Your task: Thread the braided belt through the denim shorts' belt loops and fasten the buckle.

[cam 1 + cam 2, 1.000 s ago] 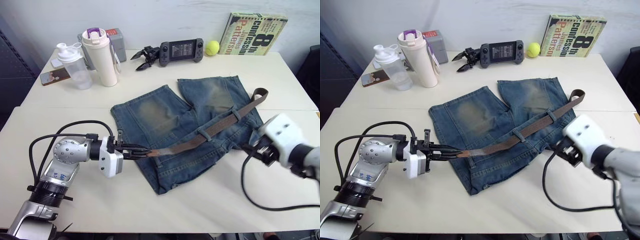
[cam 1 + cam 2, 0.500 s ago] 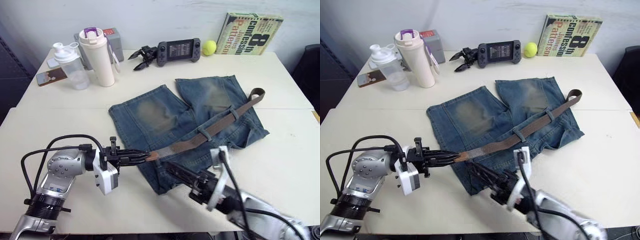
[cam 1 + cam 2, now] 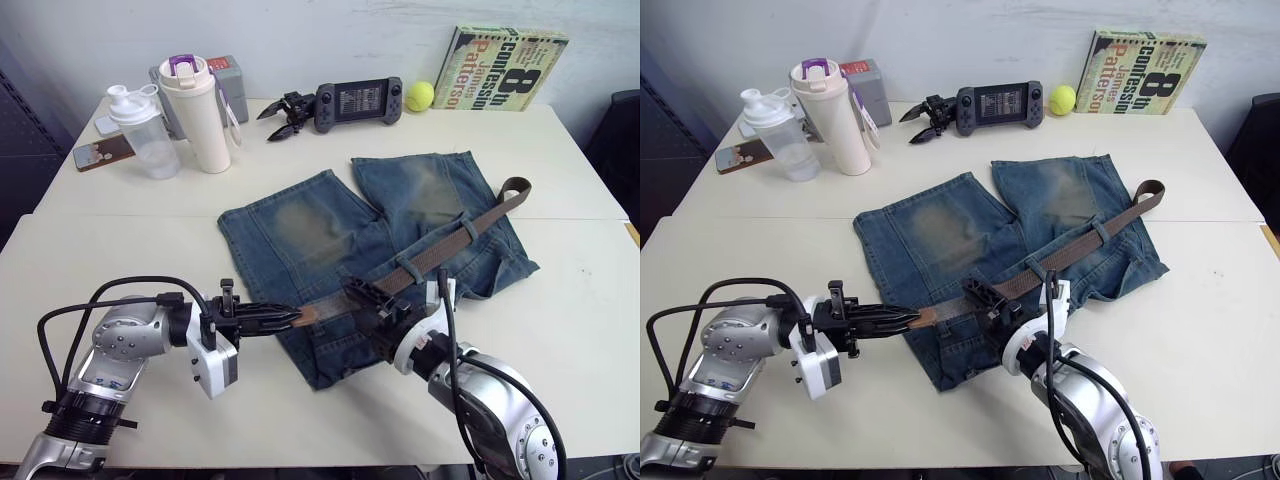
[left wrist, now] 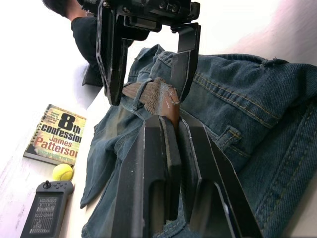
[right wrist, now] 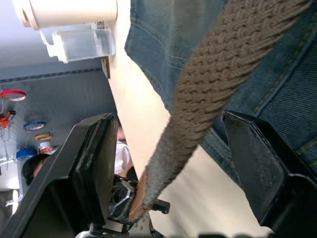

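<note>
The denim shorts point(image 3: 330, 235) lie flat mid-table, waistband toward me. The braided belt point(image 3: 440, 248) runs slantwise along the waistband, under two belt loops point(image 3: 411, 270) point(image 3: 467, 229), and its far end point(image 3: 515, 188) curls past the shorts' right edge. I cannot make out the buckle. My left gripper point(image 3: 293, 318) is shut on the belt's tan tip point(image 4: 161, 96), just off the shorts' left edge. My right gripper point(image 3: 360, 295) is open, a finger point(image 5: 252, 158) on each side of the belt, close beside the left gripper.
At the back left stand a clear shaker bottle point(image 3: 145, 130), a cream tumbler point(image 3: 200, 112) and a phone point(image 3: 100, 152). A game console point(image 3: 362, 100), a tennis ball point(image 3: 420, 95) and a book point(image 3: 510, 68) line the back edge.
My right arm has swung in from the table's right side and now straddles the belt beside the left gripper. The left gripper keeps hold of the tip, barely moved.
</note>
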Robot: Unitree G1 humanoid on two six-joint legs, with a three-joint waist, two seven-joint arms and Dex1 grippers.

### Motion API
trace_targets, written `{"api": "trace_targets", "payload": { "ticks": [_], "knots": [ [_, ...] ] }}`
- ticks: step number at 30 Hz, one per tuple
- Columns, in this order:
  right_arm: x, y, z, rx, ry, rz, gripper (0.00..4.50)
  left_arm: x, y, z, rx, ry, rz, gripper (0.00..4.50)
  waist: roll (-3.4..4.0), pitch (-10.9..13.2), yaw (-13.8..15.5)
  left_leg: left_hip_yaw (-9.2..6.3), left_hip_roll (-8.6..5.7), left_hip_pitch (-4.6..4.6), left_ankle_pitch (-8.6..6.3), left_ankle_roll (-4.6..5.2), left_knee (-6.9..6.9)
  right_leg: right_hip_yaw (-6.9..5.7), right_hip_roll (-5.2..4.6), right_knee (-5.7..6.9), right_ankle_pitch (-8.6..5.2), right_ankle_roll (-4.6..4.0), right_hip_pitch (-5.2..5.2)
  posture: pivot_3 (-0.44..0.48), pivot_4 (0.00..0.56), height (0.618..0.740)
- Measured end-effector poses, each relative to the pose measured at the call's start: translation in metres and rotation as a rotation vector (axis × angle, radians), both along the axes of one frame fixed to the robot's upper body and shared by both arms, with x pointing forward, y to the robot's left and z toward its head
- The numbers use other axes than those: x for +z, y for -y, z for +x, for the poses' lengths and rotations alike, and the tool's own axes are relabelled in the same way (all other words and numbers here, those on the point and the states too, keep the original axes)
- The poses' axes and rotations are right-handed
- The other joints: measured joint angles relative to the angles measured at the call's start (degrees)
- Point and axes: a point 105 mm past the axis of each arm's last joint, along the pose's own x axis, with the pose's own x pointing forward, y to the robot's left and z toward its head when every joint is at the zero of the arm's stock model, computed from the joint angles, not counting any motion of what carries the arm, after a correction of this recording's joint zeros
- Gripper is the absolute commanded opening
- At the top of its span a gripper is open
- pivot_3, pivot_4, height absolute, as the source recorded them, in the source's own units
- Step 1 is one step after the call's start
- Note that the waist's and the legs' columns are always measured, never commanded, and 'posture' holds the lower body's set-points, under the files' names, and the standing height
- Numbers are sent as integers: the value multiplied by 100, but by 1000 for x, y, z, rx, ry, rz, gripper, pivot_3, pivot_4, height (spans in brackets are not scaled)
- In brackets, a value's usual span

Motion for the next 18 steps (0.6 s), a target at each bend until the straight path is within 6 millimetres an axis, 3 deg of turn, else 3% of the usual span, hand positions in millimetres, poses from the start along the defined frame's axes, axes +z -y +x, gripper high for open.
{"api": "trace_targets", "payload": {
  "ticks": [5, 6, 9, 15, 16, 18],
  "knots": [
    [0, 5, 4, -15, 12, -7, 322, 0, 1, 0, -6, 3, 0, 0, 0, 0, 12, 0, 0, 0, 1, -1, 0, 0, 0, 0, 0, 0, 0, 0, 150, 739],
    [1, 6, 5, -14, 21, -8, 50, 1, 1, 1, -6, 5, 1, 0, 0, 0, 15, 1, 0, 0, 1, -1, 0, 1, 0, 0, 0, 0, 0, 0, 150, 739],
    [2, 6, 7, -10, 34, -4, 50, 1, 1, 2, -2, 8, -4, 0, 1, 0, 28, 1, 0, 0, 1, -1, -2, 1, 0, -1, 0, 0, -1, 0, 150, 739],
    [5, 12, 15, 25, 122, -54, 0, 2, 0, 7, 32, -46, -20, 2468, 3, 2, 64, 3, 0, 1, 1, -1, -3, 2, 0, -2, 0, 0, -1, 0, 150, 739],
    [4, 13, 15, 34, 138, -68, 0, 3, -1, 7, 34, -51, -14, 2767, 3, 2, 66, 3, 0, 1, 1, -1, -3, 2, 0, -2, 0, 0, -1, 0, 150, 739],
    [7, 17, 15, 63, 239, -131, 0, 1, -6, 3, 60, -132, -16, 2767, 6, 3, 62, 6, 0, 2, 1, -1, -13, 6, 0, -8, 0, 0, -1, 0, 150, 739]
  ]
}}
